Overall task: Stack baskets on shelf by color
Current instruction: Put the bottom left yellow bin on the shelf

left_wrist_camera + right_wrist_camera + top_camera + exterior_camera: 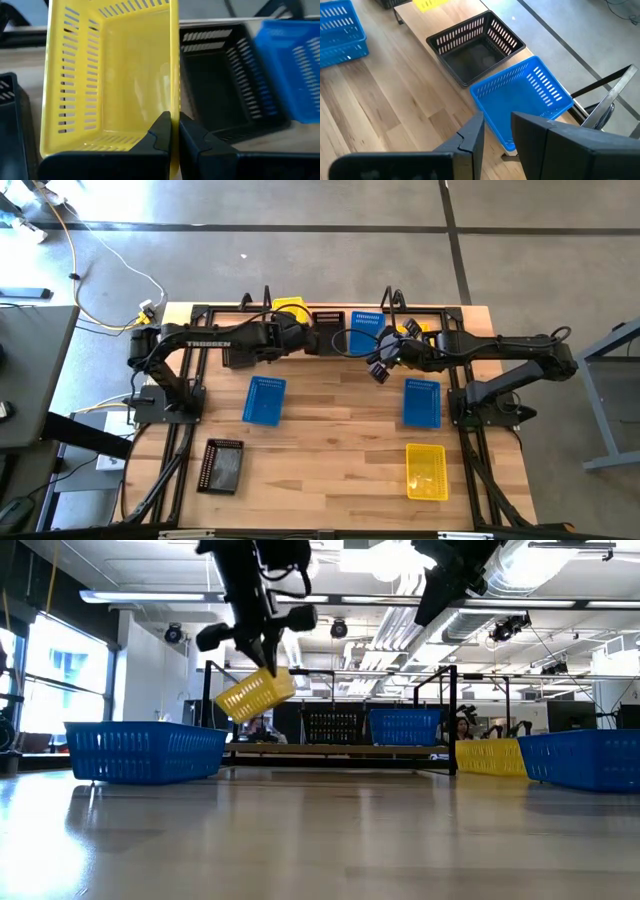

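Note:
My left gripper (175, 137) is shut on a yellow basket (110, 85) and holds it in the air over the shelf (300, 751) at the table's far edge; in the low view the yellow basket (255, 692) hangs tilted. A black basket (333, 725) and a blue basket (405, 725) stand on the shelf plank. My right gripper (495, 135) is open and hovers above that blue basket (525, 95), touching nothing. Another black basket (10, 110) shows beside the held one. My left gripper pinches one long side wall (175, 95) of the yellow basket, near its rim, with one finger (161, 132) inside the basket and the other (195, 140) outside. The fingers come from above, pointing down. The basket is lifted clear and hangs tilted below them.
On the tabletop lie two blue baskets (265, 400) (421, 402), a black basket (222, 465) near the left front and a yellow basket (426, 470) near the right front. Another yellow basket (415, 330) sits by the shelf's right end. The shelf's upright wire loops (392, 298) stand near both grippers.

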You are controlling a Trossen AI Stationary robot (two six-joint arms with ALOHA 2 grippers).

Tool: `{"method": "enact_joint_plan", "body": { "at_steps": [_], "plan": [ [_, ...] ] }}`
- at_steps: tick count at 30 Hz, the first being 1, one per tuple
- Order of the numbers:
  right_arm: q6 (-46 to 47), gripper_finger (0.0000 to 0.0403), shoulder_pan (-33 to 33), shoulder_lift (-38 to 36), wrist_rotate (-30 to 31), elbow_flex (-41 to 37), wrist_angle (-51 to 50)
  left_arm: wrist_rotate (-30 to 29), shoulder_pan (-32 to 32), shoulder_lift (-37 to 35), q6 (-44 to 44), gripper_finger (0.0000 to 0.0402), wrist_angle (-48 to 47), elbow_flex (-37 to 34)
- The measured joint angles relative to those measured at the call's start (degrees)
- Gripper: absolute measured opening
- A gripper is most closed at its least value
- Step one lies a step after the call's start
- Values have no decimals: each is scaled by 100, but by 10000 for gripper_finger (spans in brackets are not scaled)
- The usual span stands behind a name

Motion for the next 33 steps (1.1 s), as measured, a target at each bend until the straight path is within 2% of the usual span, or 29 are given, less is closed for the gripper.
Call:
{"method": "enact_joint_plan", "body": {
  "at_steps": [7,14,23,33],
  "plan": [
    [0,83,0,0,1,0,-20,341,152,313,-182,0,-13,0],
    [-2,83,0,0,3,0,-55,373,264,409,-315,3,-17,12],
    [-92,83,0,0,22,0,-130,764,424,398,-443,24,-33,24],
    [-67,83,0,0,17,0,-365,812,425,409,-497,48,-13,14]
  ]
}}
